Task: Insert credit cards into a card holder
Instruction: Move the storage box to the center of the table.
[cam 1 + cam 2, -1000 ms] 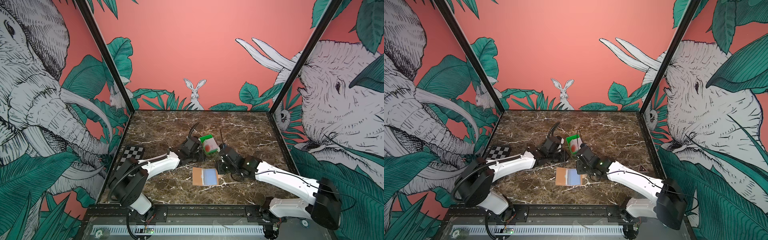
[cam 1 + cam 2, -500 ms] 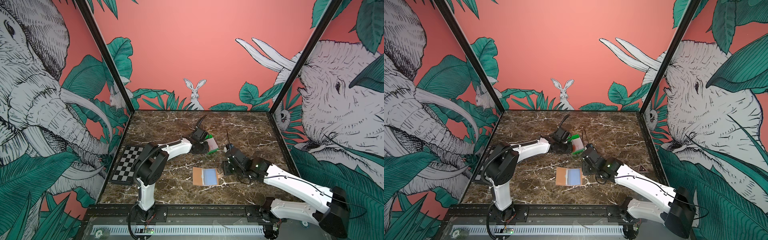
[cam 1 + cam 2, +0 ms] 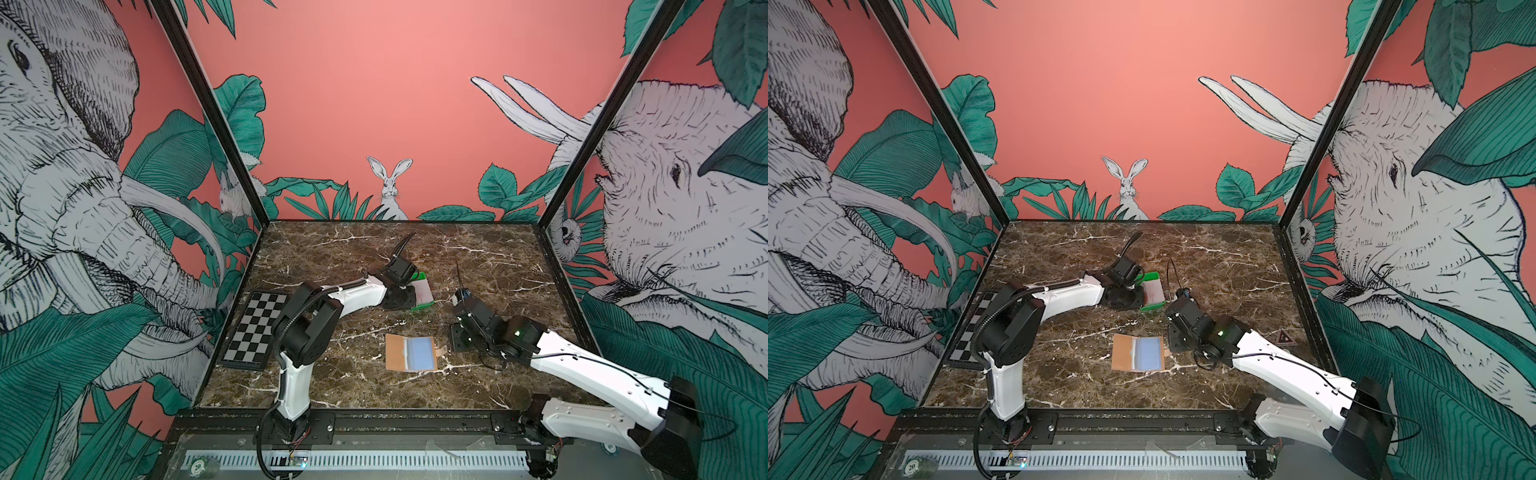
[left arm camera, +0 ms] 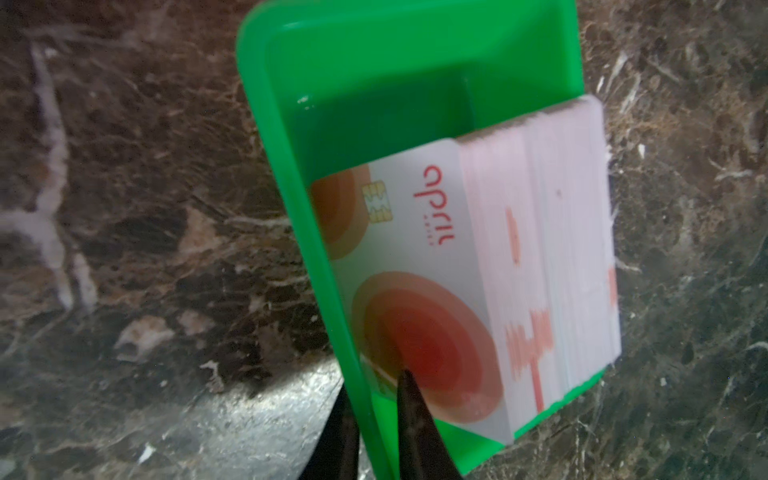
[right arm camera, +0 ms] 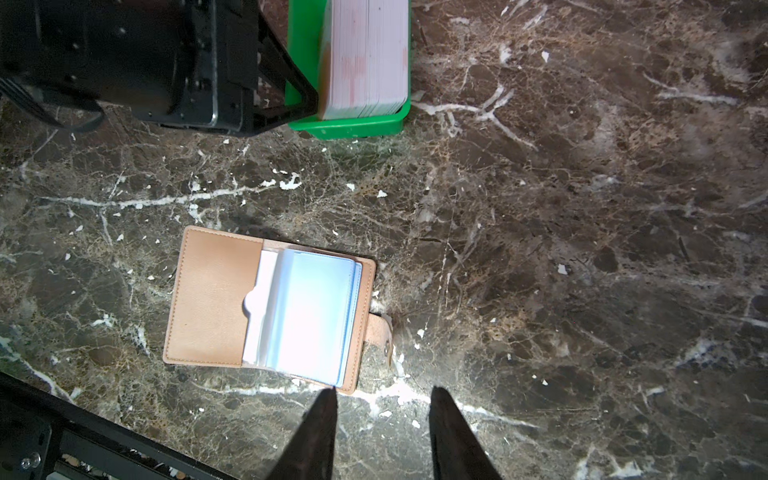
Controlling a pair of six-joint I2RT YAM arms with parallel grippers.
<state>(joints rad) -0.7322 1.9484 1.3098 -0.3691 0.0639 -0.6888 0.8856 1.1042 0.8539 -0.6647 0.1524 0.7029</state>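
At mid-table, card holder (image 5: 216, 295) — lying open, sleeves upward, ready to receive. Right gripper (image 5: 382, 390) is poised beside its corner, jaws apart, empty. Credit cards (image 4: 540, 249) — stacked on edge in green tray (image 4: 374, 62). Left gripper (image 4: 374, 380) has its jaws nearly together astride the tray wall, likely to pick the front card; whether it is clamped, cannot tell.

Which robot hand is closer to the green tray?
Left. The left hand straddles a wall of the green tray; the right hand hovers near the card holder, farther away.
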